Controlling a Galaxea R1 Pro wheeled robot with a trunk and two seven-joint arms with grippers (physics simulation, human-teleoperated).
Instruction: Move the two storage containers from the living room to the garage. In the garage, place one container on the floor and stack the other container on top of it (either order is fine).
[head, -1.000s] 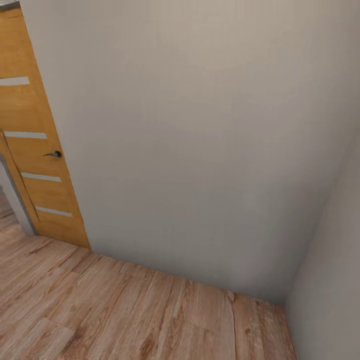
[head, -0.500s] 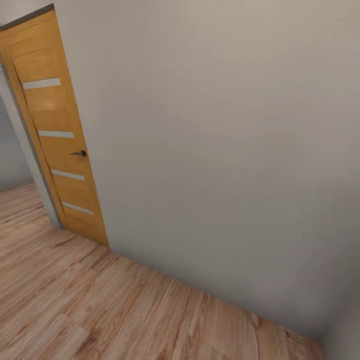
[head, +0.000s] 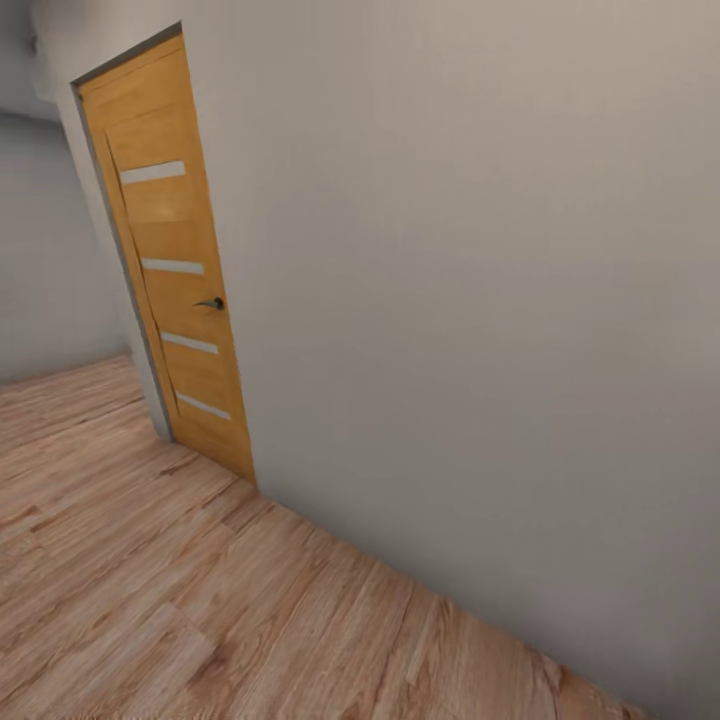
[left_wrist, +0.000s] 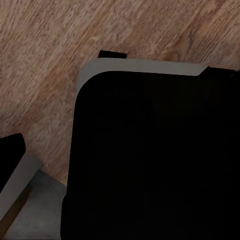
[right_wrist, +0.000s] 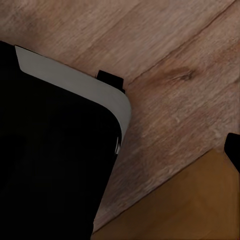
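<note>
The robot is in transit. The head view shows a plain wall (head: 480, 300) close ahead, a closed wooden door (head: 175, 290) with a dark handle (head: 210, 303) to its left, and light plank floor (head: 150, 600) below. No bin is in sight here, so I cannot tell where either one is.

Both wrist views look down at planks past a dark, grey-edged body (left_wrist: 150, 150); whether either pincer is open or holds anything cannot be told.

The main risk is the nearby wall: driving forward could scrape the base, and the closed door may block that route.
</note>
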